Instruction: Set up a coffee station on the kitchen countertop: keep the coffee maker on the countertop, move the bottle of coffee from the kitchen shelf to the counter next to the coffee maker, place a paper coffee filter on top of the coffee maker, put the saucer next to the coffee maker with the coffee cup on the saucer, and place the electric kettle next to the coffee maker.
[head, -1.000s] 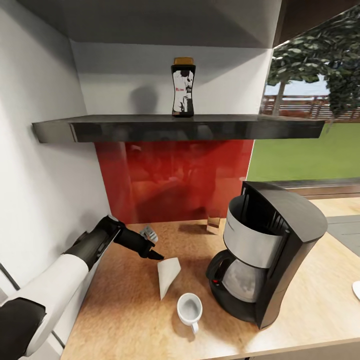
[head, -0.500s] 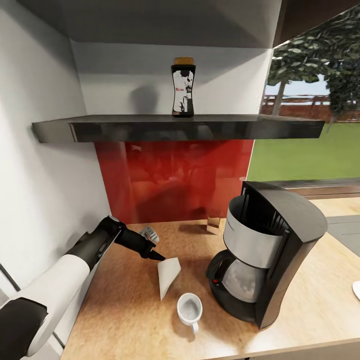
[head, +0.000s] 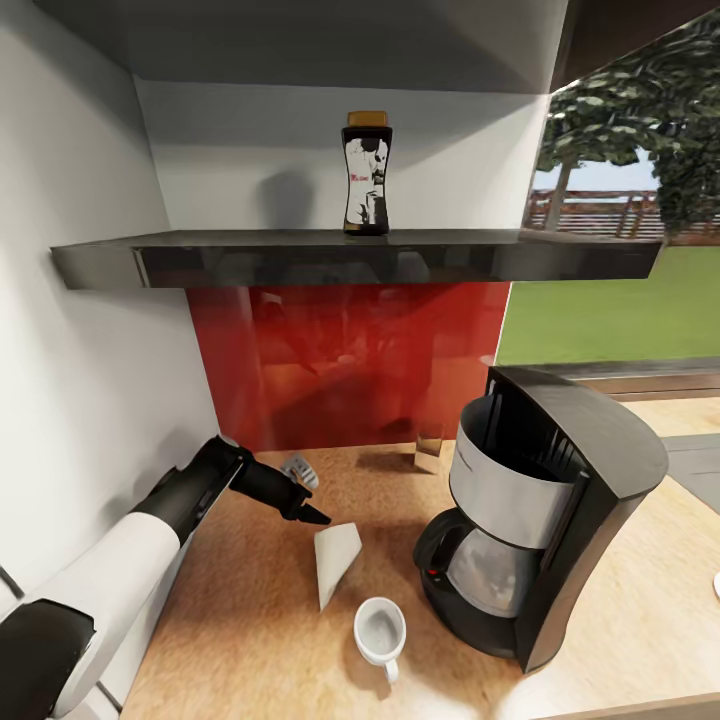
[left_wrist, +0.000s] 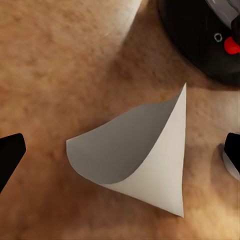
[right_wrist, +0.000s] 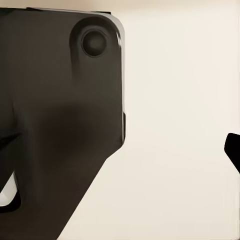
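Camera has shifted a little since the earlier frames, whole view moved; things on the surface hold their places, and the left gripper (head: 308, 512) stays low by the paper coffee filter (head: 336, 560). In the left wrist view the filter (left_wrist: 137, 157) lies flat on the kitchen countertop (left_wrist: 55, 65) between the two dark fingertips (left_wrist: 9, 155), well apart at either edge, so the left jaws are open and not touching the paper.

Filter sits on the wood surface (head: 250, 620) left of the coffee maker (head: 545, 520), cone tip toward the near edge. Coffee cup (head: 380, 632) stands upright just near-right of the filter, handle toward the near side, close to the coffee maker's base. Coffee maker stands on the right part of the surface, glass carafe in place.

Bottle of coffee (head: 366, 172) stands upright on the kitchen shelf (head: 300, 258), above the red backsplash (head: 350, 360) on the far wall.

Right wrist view: a dark panel (right_wrist: 60, 115) against a pale background, one dark fingertip (right_wrist: 233, 150) at the edge; cannot tell the state of the right jaws.
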